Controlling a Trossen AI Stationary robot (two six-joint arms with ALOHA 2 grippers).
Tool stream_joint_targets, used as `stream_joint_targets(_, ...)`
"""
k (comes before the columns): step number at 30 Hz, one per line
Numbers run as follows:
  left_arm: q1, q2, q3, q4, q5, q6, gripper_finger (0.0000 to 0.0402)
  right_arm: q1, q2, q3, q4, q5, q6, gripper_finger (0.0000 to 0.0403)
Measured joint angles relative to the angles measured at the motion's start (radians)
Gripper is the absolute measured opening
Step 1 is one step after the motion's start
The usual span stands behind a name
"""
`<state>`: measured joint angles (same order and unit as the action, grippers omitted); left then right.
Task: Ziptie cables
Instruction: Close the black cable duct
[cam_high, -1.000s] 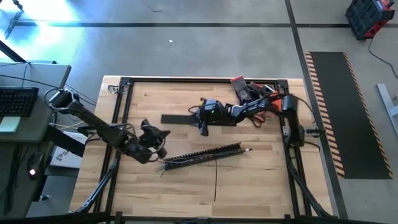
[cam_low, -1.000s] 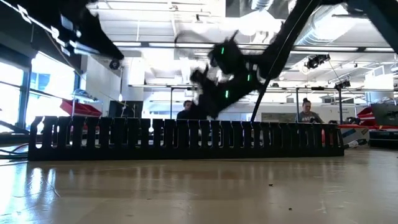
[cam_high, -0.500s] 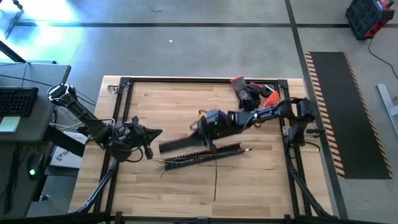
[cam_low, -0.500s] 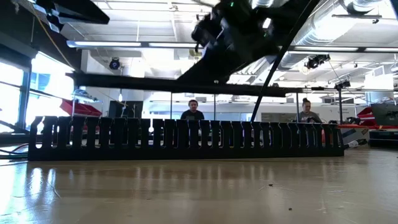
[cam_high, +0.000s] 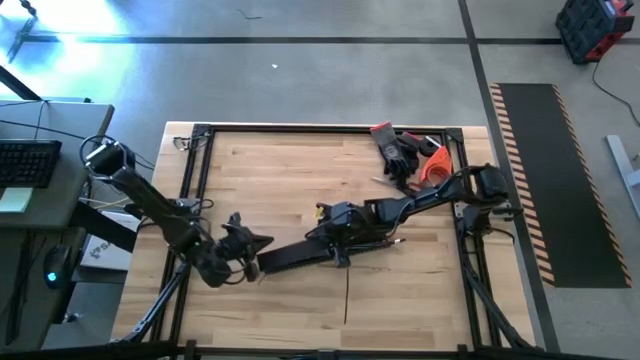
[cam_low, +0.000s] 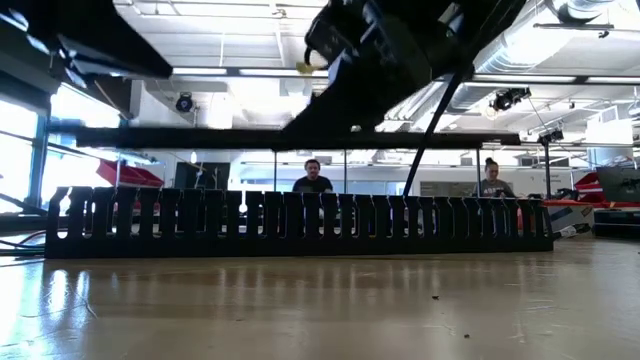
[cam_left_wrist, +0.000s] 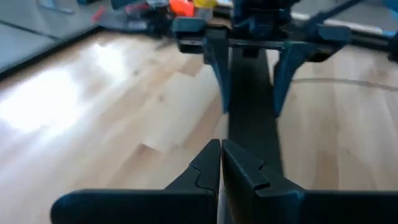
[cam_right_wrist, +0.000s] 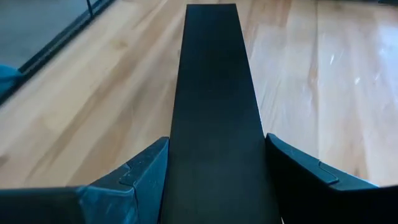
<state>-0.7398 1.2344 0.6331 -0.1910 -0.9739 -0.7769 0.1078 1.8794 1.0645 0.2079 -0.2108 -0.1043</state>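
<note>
Gripping 1 flat black strip (cam_right_wrist: 214, 112), right end effector (cam_high: 338, 236) above 1 slotted duct (cam_low: 300, 222); left end effector (cam_left_wrist: 220, 163) closed, empty.

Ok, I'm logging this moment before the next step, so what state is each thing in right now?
right gripper: part open around the flat black strip, holding it by its edges.
flat black strip: lifted off the table, level above the slotted duct.
slotted duct: lying on the table, open slots up, uncovered.
left gripper: shut, empty, near the strip's end.
cables: loose, not tied.
</note>
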Motion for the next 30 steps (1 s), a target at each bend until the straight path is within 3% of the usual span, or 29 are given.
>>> stream_joint_targets(5,0.021,0.075,0.000,0.102,0.036,-0.007,0.0000,0.000,0.036,0.000,-0.004,-0.003,0.016,0.0214)
stream_joint_targets(14,0.075,0.133,0.000,0.146,0.184,0.012,0.0000,0.000,0.046,0.000,-0.010,-0.004,0.022,0.0214)
stream_joint_targets(30,0.164,0.318,0.003,0.249,0.352,0.021,0.0000,0.000,0.046,0.000,-0.050,-0.007,0.040,0.0214)
